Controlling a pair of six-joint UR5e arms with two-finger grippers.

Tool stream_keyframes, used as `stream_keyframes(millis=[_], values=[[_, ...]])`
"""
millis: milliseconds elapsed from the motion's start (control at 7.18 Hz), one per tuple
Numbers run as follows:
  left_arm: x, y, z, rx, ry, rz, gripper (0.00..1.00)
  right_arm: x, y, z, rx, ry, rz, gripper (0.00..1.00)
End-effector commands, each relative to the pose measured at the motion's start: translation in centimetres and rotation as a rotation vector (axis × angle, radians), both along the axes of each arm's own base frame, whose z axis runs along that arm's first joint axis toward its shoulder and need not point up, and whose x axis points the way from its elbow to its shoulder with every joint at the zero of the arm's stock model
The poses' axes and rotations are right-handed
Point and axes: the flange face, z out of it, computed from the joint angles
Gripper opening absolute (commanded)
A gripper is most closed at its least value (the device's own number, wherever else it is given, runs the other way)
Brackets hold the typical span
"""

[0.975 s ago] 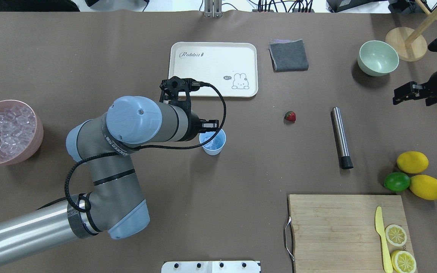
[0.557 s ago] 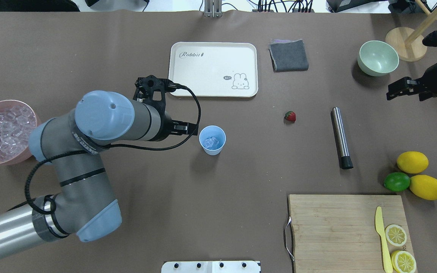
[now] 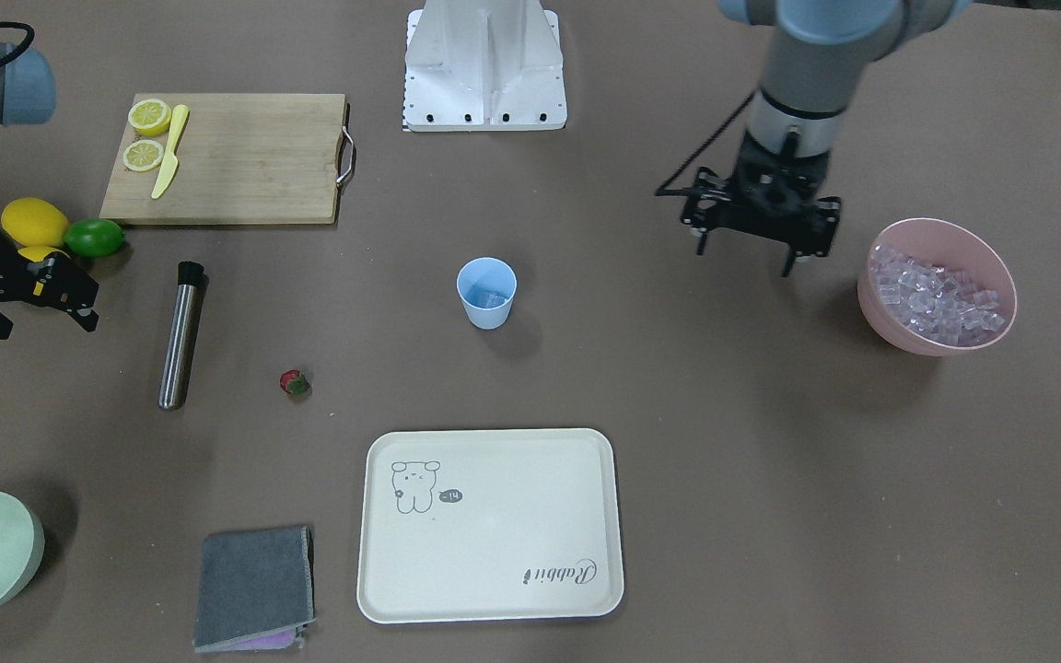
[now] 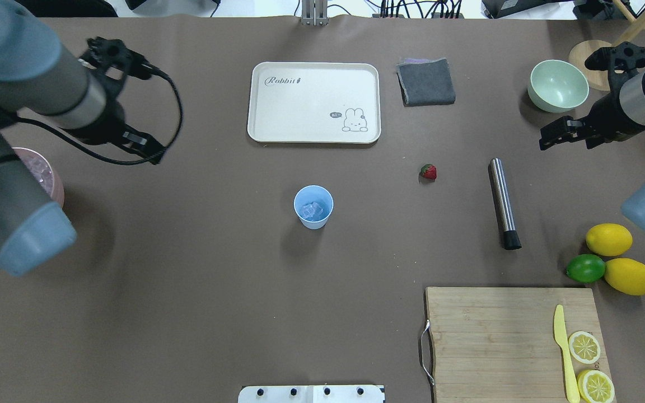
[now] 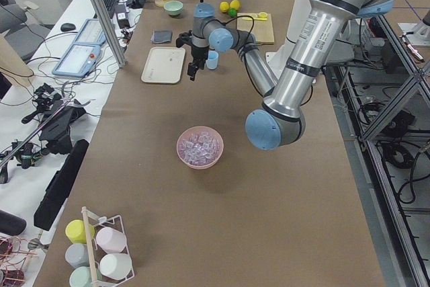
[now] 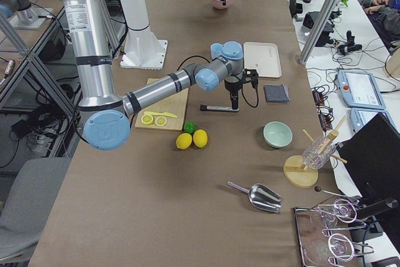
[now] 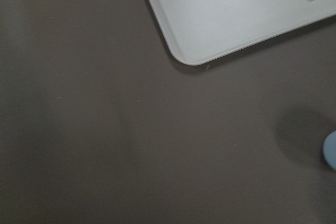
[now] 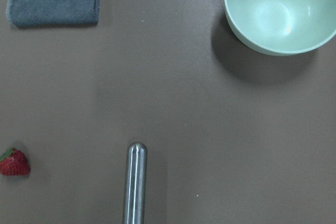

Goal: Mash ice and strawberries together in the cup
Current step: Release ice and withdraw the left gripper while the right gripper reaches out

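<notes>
In the overhead view, the light blue cup (image 4: 313,217) is seen upright at the centre of the counter (image 4: 216,280), with a few ice cubes (image 4: 311,210) at its bottom. The strawberry (image 4: 428,172) lies right of centre on the bare counter, well apart from the cup. The steel muddler (image 4: 501,201) lies further right. The left hand (image 4: 146,148) is held at upper left, blurred, fingers apart and empty. The right hand (image 4: 551,134) is held at upper right, fingers judged apart, nothing gripped.

In the front-facing view, the left hand's fingers are seen spread at upper right, beside the pink bowl (image 3: 899,322) of ice.

In the side views the hands are too small to be judged.

In the left wrist view, only a tray (image 7: 226,19) corner and a sliver of the cup at the right edge are shown. In the right wrist view, the strawberry is caught at lower left and the muddler's end at the bottom.

The strawberry is not yet in the cup. Being small and rounded, it could be squeezed sideways out of the fingers or rolled away. The light cup could be tipped by an off-centre push, and ice spilled.
</notes>
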Motion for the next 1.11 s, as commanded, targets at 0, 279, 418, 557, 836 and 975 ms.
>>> stream_keyframes(millis=[0, 279, 418, 557, 836, 975], values=[[-13.9, -2.2, 13.4, -0.171, 0.011, 0.016, 1.0, -2.1, 0.4, -1.1, -0.024, -0.013, 0.013, 1.0], [-23.9, -1.7, 22.1, -0.187, -0.01, 0.018, 1.0, -5.1, 0.9, -2.8, -0.035, -0.019, 0.026, 1.0], [-28.1, -0.6, 25.4, -0.202, -0.017, -0.005, 1.0, -6.1, 1.0, -3.6, -0.048, -0.031, 0.033, 1.0], [-32.4, 1.2, 27.7, -0.183, -0.019, -0.002, 1.0, -7.2, 1.3, -4.0, -0.053, -0.031, 0.037, 1.0], [-33.8, 4.3, 31.2, -0.239, -0.022, -0.015, 1.0, -10.5, 1.6, -4.7, -0.02, -0.003, 0.025, 1.0], [-33.8, 4.8, 32.0, -0.254, -0.022, -0.015, 1.0, -13.3, 1.4, -4.6, -0.027, 0.027, 0.046, 1.0]])
